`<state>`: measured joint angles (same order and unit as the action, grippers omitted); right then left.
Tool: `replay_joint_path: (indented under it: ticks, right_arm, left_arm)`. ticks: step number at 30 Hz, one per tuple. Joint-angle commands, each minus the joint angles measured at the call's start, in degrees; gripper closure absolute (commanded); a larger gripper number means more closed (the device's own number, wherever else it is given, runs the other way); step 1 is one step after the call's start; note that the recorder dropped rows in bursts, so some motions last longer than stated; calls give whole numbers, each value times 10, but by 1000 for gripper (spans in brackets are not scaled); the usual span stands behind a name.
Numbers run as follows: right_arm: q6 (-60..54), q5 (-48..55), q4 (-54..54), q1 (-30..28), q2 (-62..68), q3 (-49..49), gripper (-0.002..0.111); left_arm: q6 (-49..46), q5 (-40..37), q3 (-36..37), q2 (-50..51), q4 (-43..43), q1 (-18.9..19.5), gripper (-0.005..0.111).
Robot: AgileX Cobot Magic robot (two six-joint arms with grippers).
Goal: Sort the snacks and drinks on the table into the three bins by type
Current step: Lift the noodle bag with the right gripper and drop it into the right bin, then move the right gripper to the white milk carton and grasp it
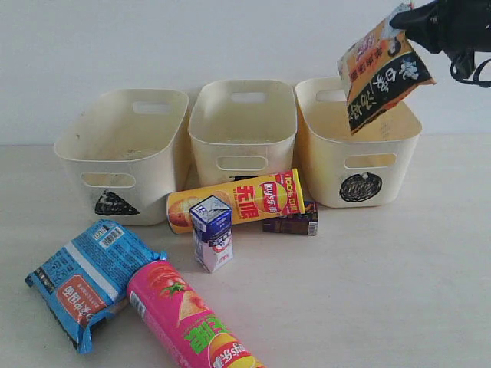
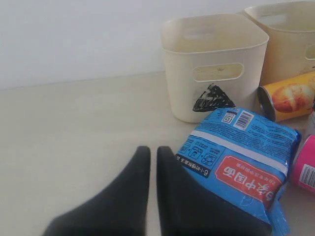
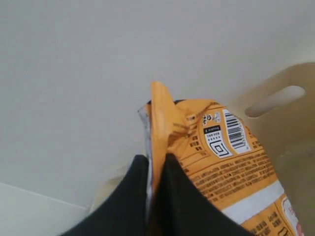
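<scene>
The right gripper [image 3: 153,164] is pinching the orange bag [image 1: 383,73] by its top seam over the circle-marked bin [image 1: 368,165] (drop-off step, apparently). The left gripper [image 2: 149,155] is hovering closed, empty, beside the blue packet [image 2: 236,167]. The next move is calling for opening the right jaws above it.

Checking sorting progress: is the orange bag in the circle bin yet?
Out: right gripper holds the orange bag above the circle bin.
</scene>
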<state>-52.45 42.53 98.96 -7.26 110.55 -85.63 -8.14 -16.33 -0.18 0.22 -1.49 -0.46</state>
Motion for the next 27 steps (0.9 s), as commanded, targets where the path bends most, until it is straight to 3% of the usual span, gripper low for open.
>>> replay_joint_path:
  ticks: [1, 7, 9, 10, 11, 12, 15, 17, 19, 21, 24, 27]
  right_arm:
    - [-6, -29, 10, -2, 27, -7, 108]
    - [-3, -18, 10, -2, 59, -7, 103]
    - [-3, -22, 10, -2, 62, -7, 92]
    - [-10, -26, 10, -2, 62, -7, 74]
    - [-10, -26, 10, -2, 62, -7, 64]
    - [-10, -32, 10, -2, 62, -7, 43]
    - [-10, -32, 10, -2, 59, -7, 35]
    - [-10, -40, 10, -2, 47, -7, 36]
    - [-10, -65, -31, -2, 26, -7, 46]
    - [-10, -84, -96, -2, 2, -7, 64]
    - [-9, -82, -243, -2, -39, -7, 109]
    - [55, -16, -423, -2, -68, -7, 108]
  left_arm:
    - [4, 0, 2, -2, -1, -1, 102]
    - [4, 0, 2, -2, -1, -1, 102]
    - [4, 0, 2, -2, -1, -1, 102]
    - [4, 0, 2, -2, -1, -1, 102]
    - [4, 0, 2, -2, -1, -1, 102]
    - [4, 0, 2, -2, -1, -1, 102]
    - [4, 0, 2, -2, -1, -1, 102]
    - [4, 0, 2, -2, -1, -1, 102]
    - [4, 0, 2, -2, -1, -1, 102]
    - [4, 0, 2, -2, -1, -1, 102]
    - [4, 0, 2, -2, -1, -1, 102]
    - [4, 0, 2, -2, -1, -1, 102]
